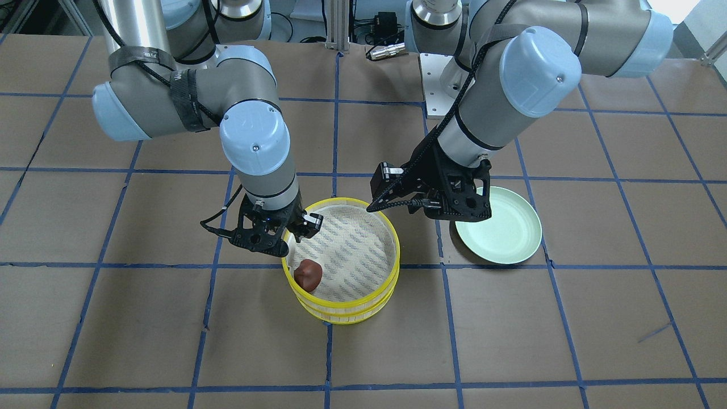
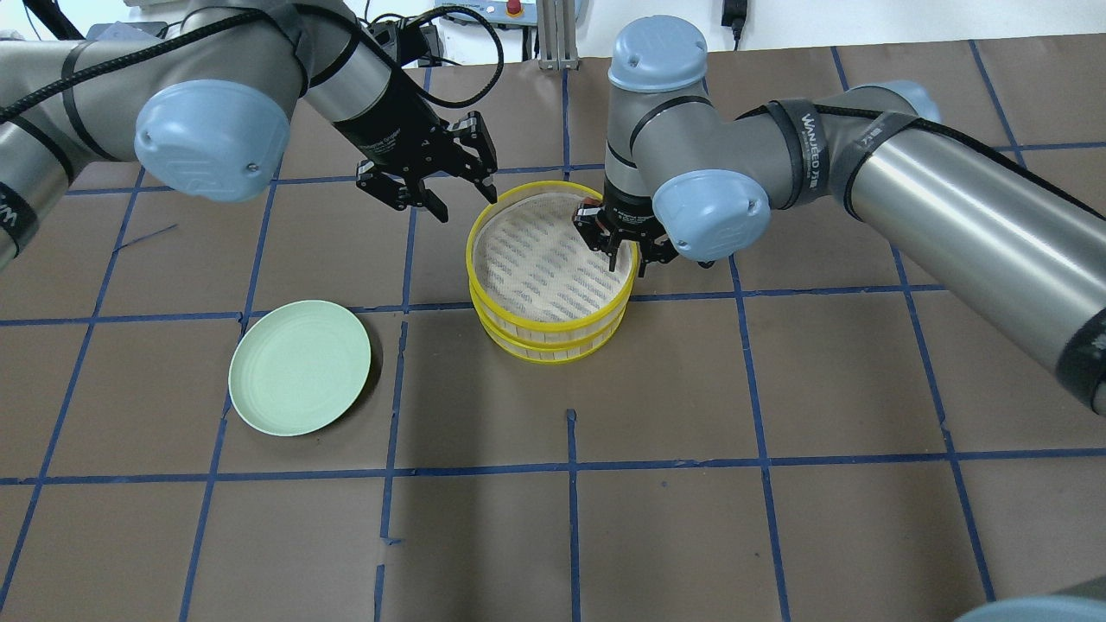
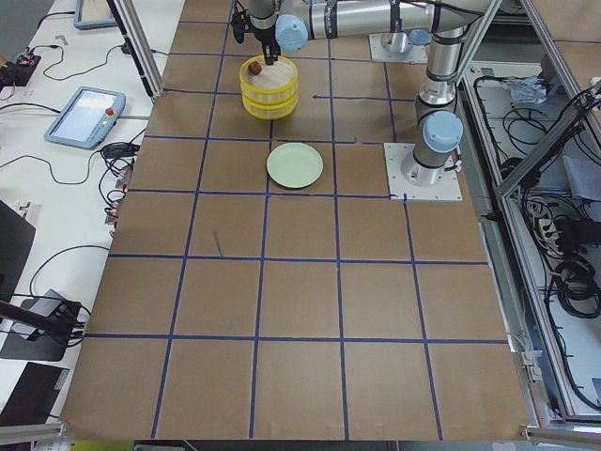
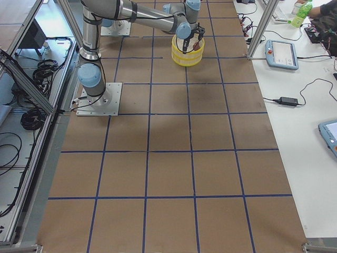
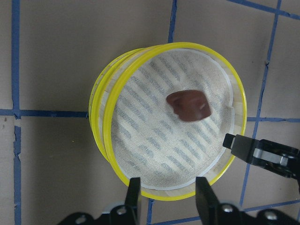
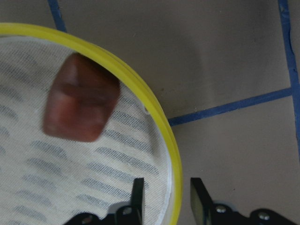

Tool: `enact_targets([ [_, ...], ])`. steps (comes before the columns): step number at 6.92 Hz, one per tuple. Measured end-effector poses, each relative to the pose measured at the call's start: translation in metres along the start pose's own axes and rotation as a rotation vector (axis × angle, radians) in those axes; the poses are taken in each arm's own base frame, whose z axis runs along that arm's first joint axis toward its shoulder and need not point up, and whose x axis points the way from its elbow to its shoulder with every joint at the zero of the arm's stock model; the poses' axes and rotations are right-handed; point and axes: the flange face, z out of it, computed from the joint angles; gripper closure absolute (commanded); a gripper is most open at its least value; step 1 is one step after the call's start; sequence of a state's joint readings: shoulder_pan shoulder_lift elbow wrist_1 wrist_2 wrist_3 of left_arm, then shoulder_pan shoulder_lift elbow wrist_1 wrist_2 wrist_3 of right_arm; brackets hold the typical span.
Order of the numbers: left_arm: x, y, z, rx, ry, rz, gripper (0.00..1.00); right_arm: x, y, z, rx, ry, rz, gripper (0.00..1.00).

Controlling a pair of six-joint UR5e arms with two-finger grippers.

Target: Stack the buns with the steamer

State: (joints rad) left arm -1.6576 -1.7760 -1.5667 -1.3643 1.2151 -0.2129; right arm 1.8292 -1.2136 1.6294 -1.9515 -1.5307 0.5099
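Note:
A yellow steamer [image 1: 392, 258] of two stacked tiers, lined with white patterned cloth, stands mid-table. The reddish-brown blocky bun [image 1: 308, 275] lies in its top tier near the rim; it also shows in the left wrist view [image 5: 189, 104] and the right wrist view [image 6: 80, 104]. The white bun is hidden. My right gripper [image 6: 168, 201] is open, its jaws astride the steamer's rim [image 6: 140, 93], one inside and one outside. My left gripper [image 5: 168, 197] is open and empty, hovering above the steamer's [image 5: 103, 122] opposite edge.
A pale green round plate [image 1: 498, 227] lies bare on the brown table on my left of the steamer; it also shows in the overhead view [image 2: 300, 367]. Blue tape lines grid the table. Both arms hang over the steamer area.

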Motion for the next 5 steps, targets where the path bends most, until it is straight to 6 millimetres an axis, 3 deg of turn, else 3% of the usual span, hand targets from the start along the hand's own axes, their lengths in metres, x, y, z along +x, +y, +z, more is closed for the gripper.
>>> enact_targets([
  [1, 0.001, 0.001, -0.003, 0.006, -0.001, 0.0, 0.04, 0.004, -0.002, -0.015, 0.019, -0.011, -0.001, 0.26],
  [2, 0.001, 0.004, -0.01, 0.019, -0.007, 0.009, 0.04, 0.017, -0.008, -0.037, 0.049, -0.026, -0.01, 0.2],
  [3, -0.005, 0.007, -0.02, 0.04, -0.054, 0.022, 0.01, 0.046, -0.021, -0.061, 0.073, -0.034, -0.029, 0.15],
  [5, -0.022, 0.01, -0.045, 0.062, -0.198, 0.048, 0.0, 0.137, -0.049, -0.103, 0.083, -0.028, -0.079, 0.01],
])
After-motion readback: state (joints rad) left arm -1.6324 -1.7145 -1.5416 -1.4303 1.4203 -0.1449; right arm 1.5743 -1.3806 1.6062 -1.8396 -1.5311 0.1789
